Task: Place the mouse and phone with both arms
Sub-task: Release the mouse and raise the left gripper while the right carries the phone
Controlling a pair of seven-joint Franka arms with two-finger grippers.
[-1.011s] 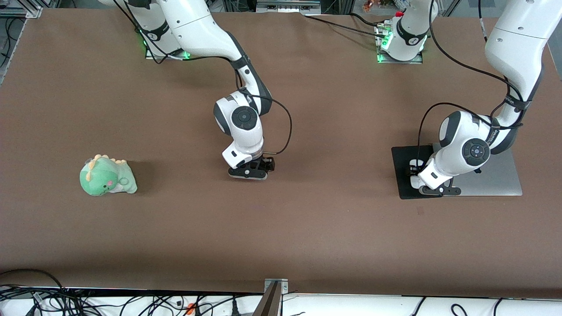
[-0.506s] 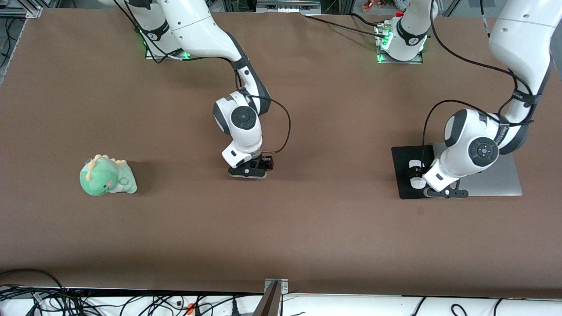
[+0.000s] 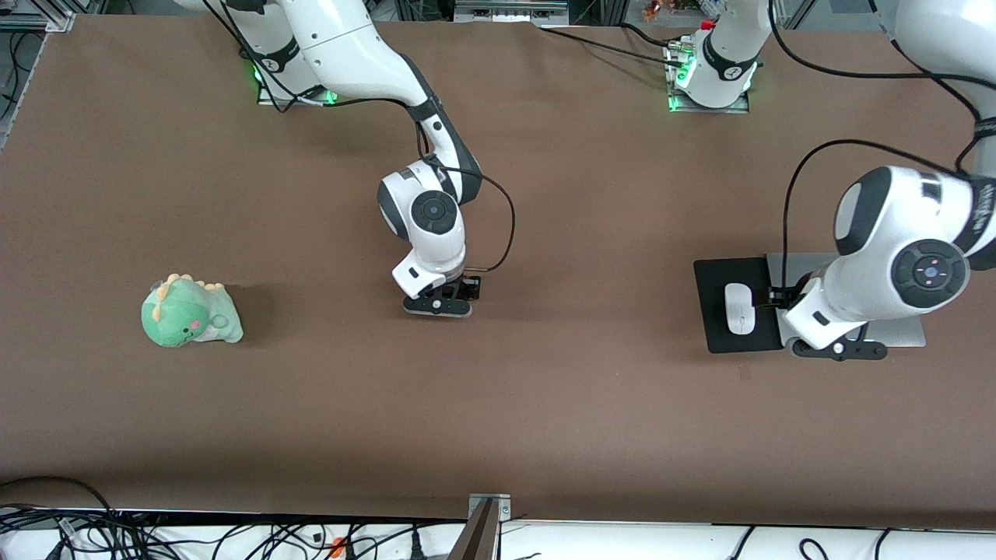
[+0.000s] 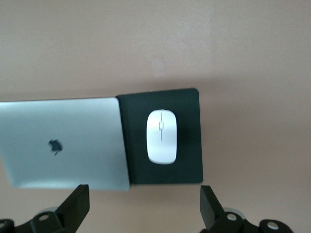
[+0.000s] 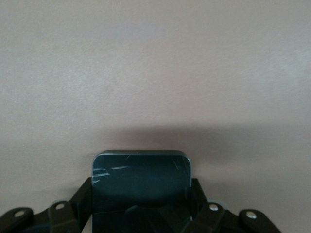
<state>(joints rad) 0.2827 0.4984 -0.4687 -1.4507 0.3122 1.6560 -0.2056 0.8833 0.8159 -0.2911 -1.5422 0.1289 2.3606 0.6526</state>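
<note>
The white mouse (image 3: 740, 309) lies free on a black mouse pad (image 3: 714, 330); it also shows in the left wrist view (image 4: 161, 136). My left gripper (image 3: 839, 349) hangs open and empty in the air over the laptop's edge beside the pad, fingers wide apart (image 4: 143, 204). My right gripper (image 3: 438, 305) is low over the middle of the table and shut on the black phone (image 5: 141, 175), which sticks out flat between its fingers (image 5: 142, 196). I cannot tell if the phone touches the table.
A closed silver laptop (image 3: 904, 333) lies against the mouse pad toward the left arm's end of the table. A green plush dinosaur (image 3: 190, 311) sits toward the right arm's end.
My left gripper has let go of the mouse, risen and moved off the pad toward the left arm's end. The mouse now lies uncovered. The right arm has barely moved.
</note>
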